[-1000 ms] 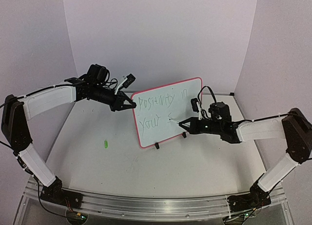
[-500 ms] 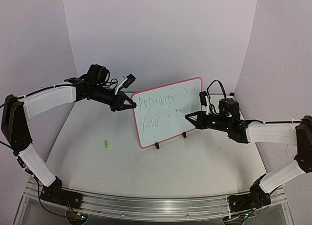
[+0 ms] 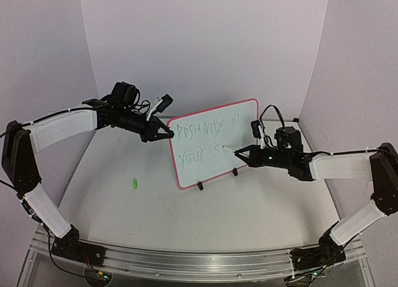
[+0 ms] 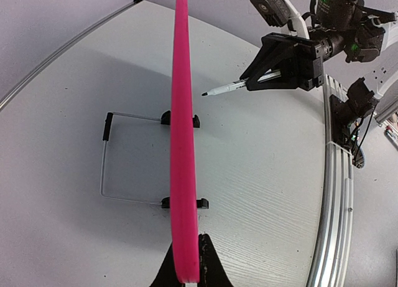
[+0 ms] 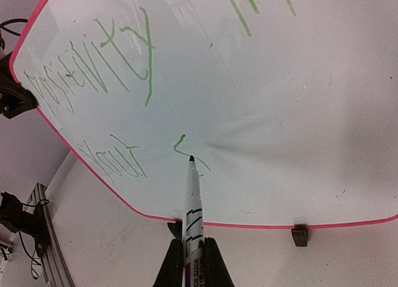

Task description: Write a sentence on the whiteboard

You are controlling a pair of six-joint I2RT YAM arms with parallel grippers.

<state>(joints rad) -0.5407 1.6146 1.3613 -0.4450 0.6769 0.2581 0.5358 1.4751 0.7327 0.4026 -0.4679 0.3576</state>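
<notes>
From above, the whiteboard [image 3: 208, 169] stood tilted on the table [image 3: 155, 206] at frame centre. It had a red-pink rim, and its sentence [image 3: 199, 131] ran in thin green letters: "POSITIVITY IN" over "YOUR S". The left tool [image 3: 166, 134] was clamped on the board's upper-left edge. The right tool [image 3: 239, 155], at centre right, was closed on a marker [image 3: 228, 150] aimed at the lower line.

The left wrist view showed the board edge-on as a pink strip, with its wire stand [image 4: 102, 162] behind it and the marker tip just short of the surface.

The right wrist view showed the strokes close up, with the black tip beside the "S"; contact could not be judged there.
</notes>
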